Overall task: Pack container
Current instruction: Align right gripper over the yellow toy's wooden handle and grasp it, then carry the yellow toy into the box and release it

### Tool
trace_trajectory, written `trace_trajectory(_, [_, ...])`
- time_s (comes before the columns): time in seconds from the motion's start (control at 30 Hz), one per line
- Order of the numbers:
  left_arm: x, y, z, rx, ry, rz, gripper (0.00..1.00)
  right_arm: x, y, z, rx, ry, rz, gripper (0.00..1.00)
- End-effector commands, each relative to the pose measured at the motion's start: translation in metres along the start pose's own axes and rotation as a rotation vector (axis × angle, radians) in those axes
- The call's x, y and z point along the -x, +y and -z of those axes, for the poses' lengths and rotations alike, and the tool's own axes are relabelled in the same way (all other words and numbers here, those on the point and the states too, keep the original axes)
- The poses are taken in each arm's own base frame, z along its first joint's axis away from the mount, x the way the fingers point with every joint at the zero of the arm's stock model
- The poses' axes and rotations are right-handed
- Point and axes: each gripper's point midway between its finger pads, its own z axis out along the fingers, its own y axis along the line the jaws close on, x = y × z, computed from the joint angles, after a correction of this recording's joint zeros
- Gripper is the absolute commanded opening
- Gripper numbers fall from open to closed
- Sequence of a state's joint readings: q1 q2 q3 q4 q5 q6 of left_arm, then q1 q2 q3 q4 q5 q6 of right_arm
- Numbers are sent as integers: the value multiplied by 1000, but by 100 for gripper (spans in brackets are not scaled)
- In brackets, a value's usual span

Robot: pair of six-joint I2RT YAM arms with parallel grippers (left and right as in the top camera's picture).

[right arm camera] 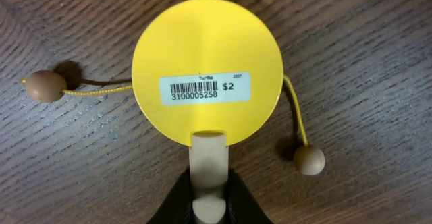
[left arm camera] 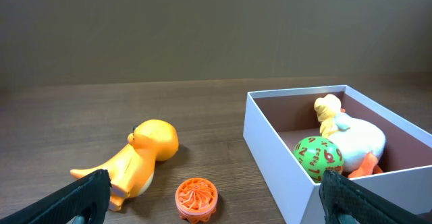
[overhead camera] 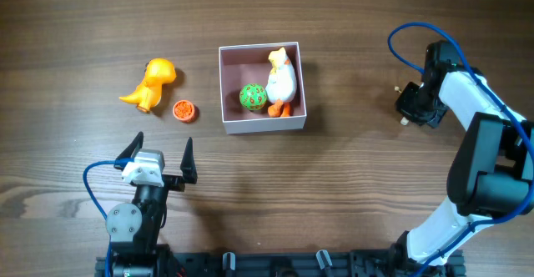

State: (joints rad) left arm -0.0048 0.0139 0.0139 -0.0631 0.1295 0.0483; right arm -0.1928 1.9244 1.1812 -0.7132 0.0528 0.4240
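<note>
Right claw points straight down. From overhead its black body covers whatever it holds, so the toy cannot be made out there. Only the right wrist view shows it: a yellow drum toy lying flat on the tabletop, barcode label up. Its pale handle is pinched between the dark fingers, and the lower end is cut off by the frame edge. Two brown beads on strings lie left and right of the drum.

Left claw sits near edge, left side, spread wide, holding nothing. In its wrist view only the two finger tips show at the bottom corners, the rest cut off.

Container stands mid-table, upright, open top. Inside: green ball touching a white duck, which lies along the right wall. In the left wrist view the near wall hides the ball's underside and part of the duck's orange feet; the right corner is cut off.

Left of the container, outside it: orange dinosaur on its side, and a small orange ridged disc between the dinosaur and the container, touching neither. Ridges readable only in the left wrist view.
</note>
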Motion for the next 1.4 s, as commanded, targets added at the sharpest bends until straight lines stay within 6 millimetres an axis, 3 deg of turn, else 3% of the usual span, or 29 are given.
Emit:
trace_trajectory(0.0, [-2, -4, 0, -23, -1, -20, 100, -9, -7, -18, -42, 43, -3, 4])
trace_trajectory(0.27, [-2, -4, 0, -23, -1, -20, 100, -5, -2, -14, -17, 34, -3, 4])
trace_trajectory(0.43, [-2, -4, 0, -23, -1, -20, 100, 8, 15, 11, 15, -17, 30, 4])
trace_trajectory(0.63, [-2, -4, 0, -23, -1, -20, 100, 20, 69, 64, 84, -125, 174, 5])
trace_trajectory(0.7, [-2, -4, 0, -23, -1, -20, 100, 16, 97, 87, 121, -167, 235, 4])
trace_trajectory(0.9, [-2, -4, 0, -23, -1, -20, 100, -18, 169, 133, 222, -247, 412, 5])
trace_trajectory(1.13, [-2, -4, 0, -23, -1, -20, 100, -92, 247, 160, 326, -296, 665, 6])
trace_trajectory(1.37, [-2, -4, 0, -23, -1, -20, 100, -138, 286, 175, 350, -399, 868, 6])
